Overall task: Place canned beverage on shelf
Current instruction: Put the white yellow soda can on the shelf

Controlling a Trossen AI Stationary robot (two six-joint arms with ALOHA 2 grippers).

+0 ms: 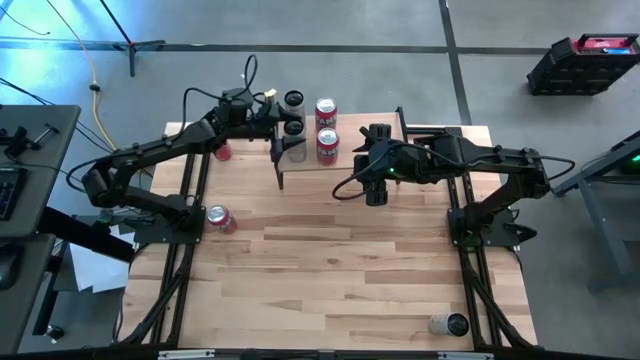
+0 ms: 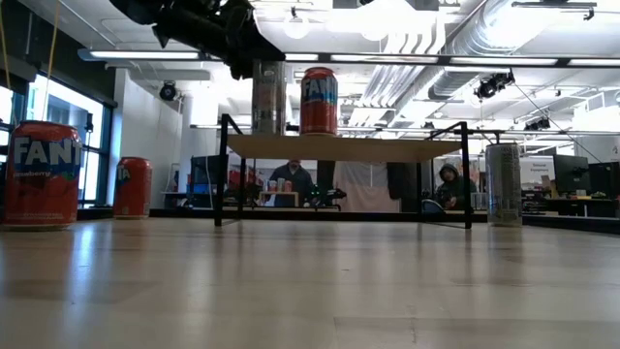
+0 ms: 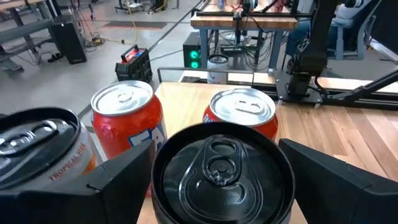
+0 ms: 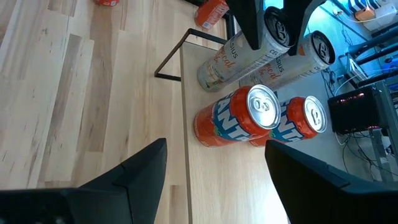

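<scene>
Left end effector (image 3: 214, 180) straddles black-topped can (image 3: 222, 171) on shelf (image 1: 345, 160), open.

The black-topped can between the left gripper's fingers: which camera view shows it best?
The left wrist view: the black-topped can is large at the bottom centre, its pull tab clear, with the open left gripper around it. The high view shows its small dark top and part of its grey side on the shelf. The low view shows its side; the right wrist view its length.

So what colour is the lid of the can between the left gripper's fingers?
Black: the can has a black top with a black pull tab, clearest in the left wrist view.
</scene>
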